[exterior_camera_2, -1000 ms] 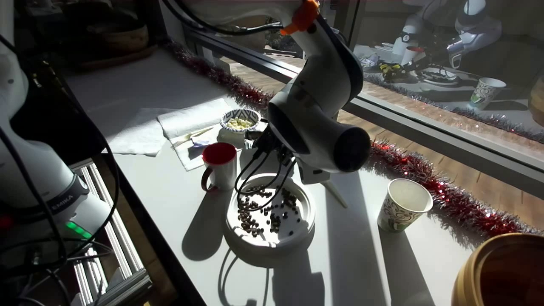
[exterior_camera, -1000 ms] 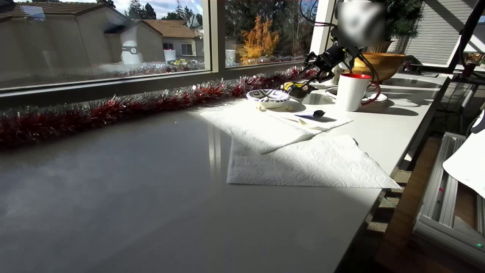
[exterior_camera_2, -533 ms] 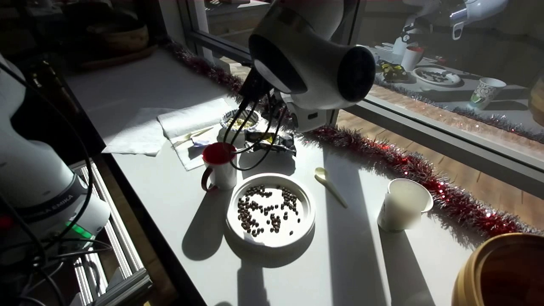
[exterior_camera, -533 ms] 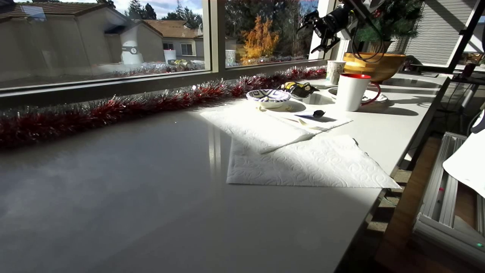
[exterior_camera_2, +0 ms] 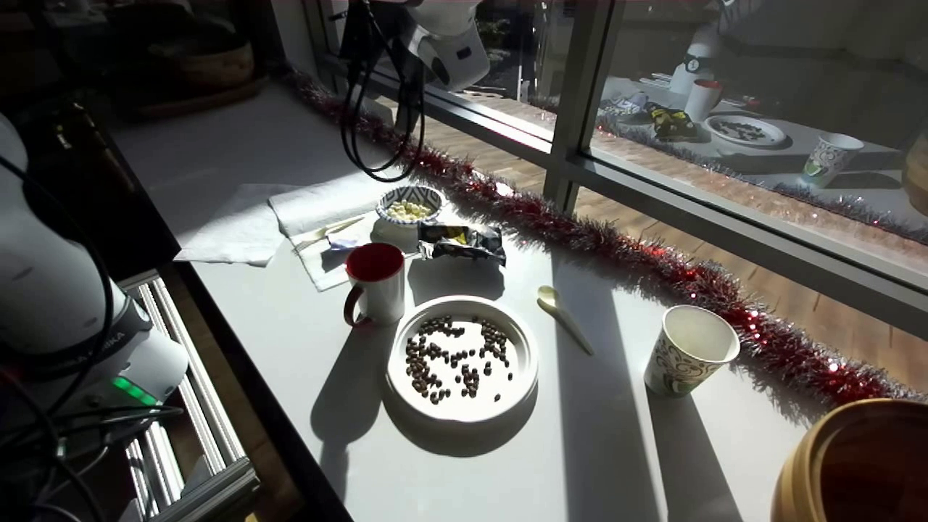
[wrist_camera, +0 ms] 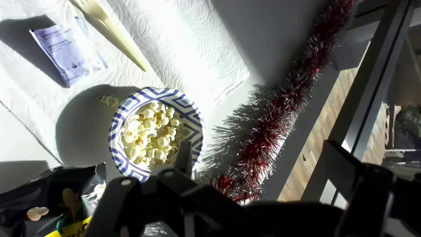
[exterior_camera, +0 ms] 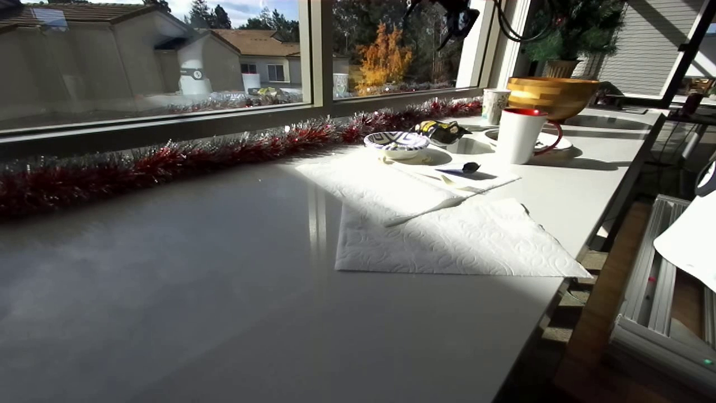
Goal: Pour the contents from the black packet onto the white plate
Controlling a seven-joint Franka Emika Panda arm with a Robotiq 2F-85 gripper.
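- End effector (wrist_camera: 258, 148): hung well above the surface (exterior_camera: 224, 280), 2 fingers (wrist_camera: 184, 158) wide apart, w/ tinsel (wrist_camera: 268, 138) showing btwn them in the wrist view.
- Black packet (exterior_camera_2: 464, 245): lay on the surface btwn the patterned bowl (wrist_camera: 194, 128) & the white plate (exterior_camera_2: 527, 362), just beside the bowl; can't tell if touching. Yellow print on it; lower-L corner of wrist view, partly cut off & partly behind the end effector.
- White plate: flat, dark bean-like bits (exterior_camera_2: 470, 383) scattered over it.
- Mug (exterior_camera_2: 384, 297): upright, white outside, red inside, just beside the plate, handle turned away from it; seen in both exterior views.
- Patterned bowl: blue & white, popcorn (wrist_camera: 148, 131) inside, some loose just beside it.
- Paper towels (exterior_camera: 447, 240): at least 2 sheets, overlapping, w/ pale yellow fork (wrist_camera: 120, 38) & lavender sachet (wrist_camera: 69, 56) on top.
- Spoon (exterior_camera_2: 568, 324): flat on the surface, btwn plate & paper cup (exterior_camera_2: 678, 366), approx. midway.
- Paper cup: upright near the tinsel, which ran along the window frame (exterior_camera: 319, 56).
- Wooden bowl (exterior_camera: 551, 95): near the paper cup, on its far side from the plate; cut off in an exterior view.
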